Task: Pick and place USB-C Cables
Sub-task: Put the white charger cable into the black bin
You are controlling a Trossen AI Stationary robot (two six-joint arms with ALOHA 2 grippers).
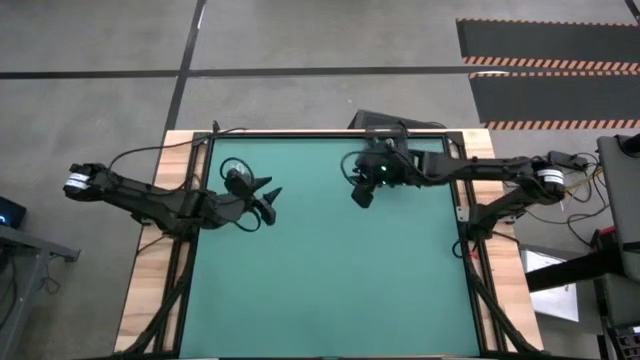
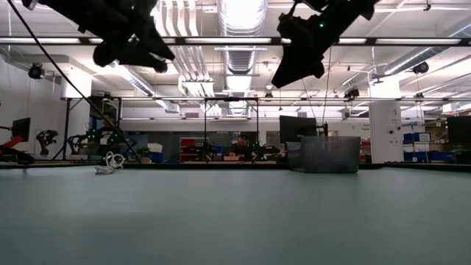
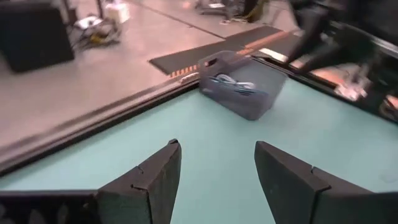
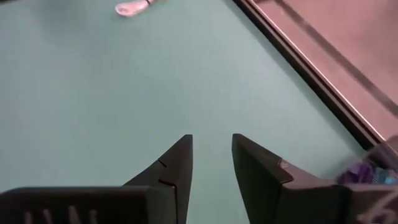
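Note:
Both grippers hang open above the teal table and hold nothing. My left gripper (image 1: 270,194) (image 3: 217,177) is over the table's left half and faces a grey bin (image 3: 244,87) near the far edge. The bin holds light blue and grey cable bundles (image 3: 233,83). My right gripper (image 1: 361,196) (image 4: 211,165) is high over the far middle of the table, beside that bin (image 4: 376,168). A white coiled cable (image 4: 133,7) (image 2: 110,162) lies flat on the table, below my left gripper. I see black cables along both arms.
The grey bin (image 2: 329,154) stands on the table near the far edge, under the right arm. A black frame rail (image 4: 311,81) runs along the table's edge. Bare teal surface (image 1: 330,280) fills the near half. A person sits in the room far beyond the table.

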